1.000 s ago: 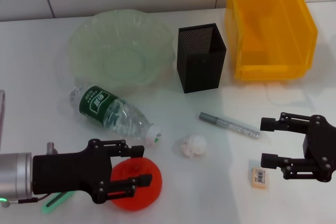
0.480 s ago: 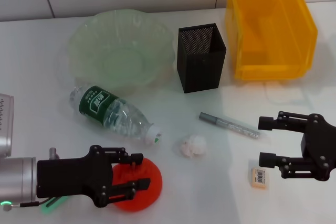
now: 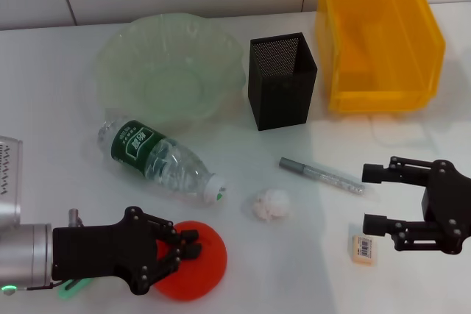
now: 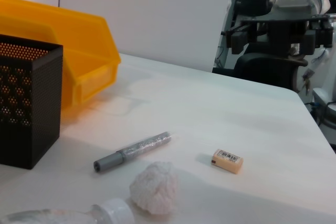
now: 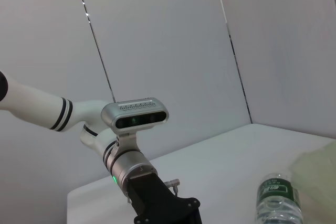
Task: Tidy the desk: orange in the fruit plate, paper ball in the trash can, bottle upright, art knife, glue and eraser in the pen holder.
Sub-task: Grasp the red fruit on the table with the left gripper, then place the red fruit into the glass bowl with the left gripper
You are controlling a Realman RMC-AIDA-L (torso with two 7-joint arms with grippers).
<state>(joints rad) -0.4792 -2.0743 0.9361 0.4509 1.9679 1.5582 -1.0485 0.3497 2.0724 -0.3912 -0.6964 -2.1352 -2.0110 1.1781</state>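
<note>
Orange (image 3: 193,261) sits near the front left corner of the desk in the head view, a flat-looking red-orange round with the left gripper (image 3: 184,248) over its near side; the fingers are drawn together, but whether they actually pinch the fruit I cannot tell. A green item (image 3: 72,287) pokes out from under that arm at the front edge. The fruit plate (image 3: 171,68), a pale green bowl toward the back left, holds nothing. The pen holder (image 3: 283,80), a black mesh box at the back centre, and the yellow bin (image 3: 377,34) at the back right corner both show bare insides. A water bottle (image 3: 158,159) lies on its side between bowl and orange, cap toward the paper ball (image 3: 271,204). A grey pen-like tool (image 3: 321,176) lies just right of the ball. The right gripper (image 3: 374,198) hangs with fingers spread near the front right edge, above the eraser (image 3: 363,248).

From the left wrist, the mesh box (image 4: 26,106), bin (image 4: 79,61), grey tool (image 4: 133,151), ball (image 4: 155,188) and eraser (image 4: 227,160) are seen lying apart on the desk.

From the right wrist, the bottle (image 5: 277,201) and the edge of the bowl (image 5: 317,177) show.
</note>
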